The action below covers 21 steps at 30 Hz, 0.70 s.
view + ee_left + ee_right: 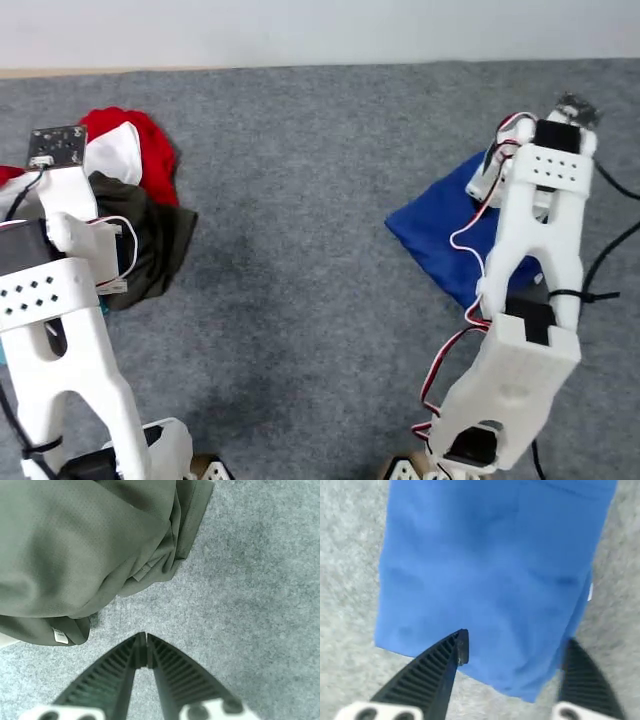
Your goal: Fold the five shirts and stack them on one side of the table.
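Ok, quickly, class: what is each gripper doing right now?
Left gripper: closed, holding nothing, beside the dark shirt.
Right gripper: open over the blue shirt edge.

No text, number or sign can be read. A small white sewn-in label [60, 636] sits on an edge of the crumpled dark olive fabric shirt [75, 545], and its faint print is too small to make out. A small white tag [590, 591] at the edge of the blue fabric shirt [490, 565] carries no legible marking.
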### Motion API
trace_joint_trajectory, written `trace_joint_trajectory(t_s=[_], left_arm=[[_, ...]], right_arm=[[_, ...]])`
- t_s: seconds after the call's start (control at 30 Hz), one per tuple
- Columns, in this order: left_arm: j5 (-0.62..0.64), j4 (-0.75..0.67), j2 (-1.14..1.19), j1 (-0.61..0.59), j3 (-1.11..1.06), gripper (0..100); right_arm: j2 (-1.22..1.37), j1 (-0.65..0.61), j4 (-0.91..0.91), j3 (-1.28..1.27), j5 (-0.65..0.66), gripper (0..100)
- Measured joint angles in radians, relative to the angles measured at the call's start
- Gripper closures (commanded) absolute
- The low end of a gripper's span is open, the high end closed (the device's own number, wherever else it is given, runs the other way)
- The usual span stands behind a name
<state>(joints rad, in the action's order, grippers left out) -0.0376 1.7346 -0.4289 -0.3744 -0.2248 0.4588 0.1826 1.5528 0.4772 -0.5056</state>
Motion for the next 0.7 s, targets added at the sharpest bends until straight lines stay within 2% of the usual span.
trace_joint_trajectory(t_s=[0.17, 0.57, 0.63, 0.7], left_arm=[[-0.026, 0.000, 0.000, 0.000, 0.000, 99], [-0.052, 0.000, 0.000, 0.000, 0.000, 99], [-0.052, 0.000, 0.000, 0.000, 0.000, 99], [-0.052, 0.000, 0.000, 0.000, 0.000, 99]], right_arm=[[0.107, -0.002, -0.068, 0.000, -0.081, 56.0], [0.327, -0.003, -0.334, 0.020, -0.094, 56.5], [0.342, -0.003, -0.342, 0.034, -0.094, 61.5], [0.350, -0.005, -0.333, 0.048, -0.094, 71.6]])
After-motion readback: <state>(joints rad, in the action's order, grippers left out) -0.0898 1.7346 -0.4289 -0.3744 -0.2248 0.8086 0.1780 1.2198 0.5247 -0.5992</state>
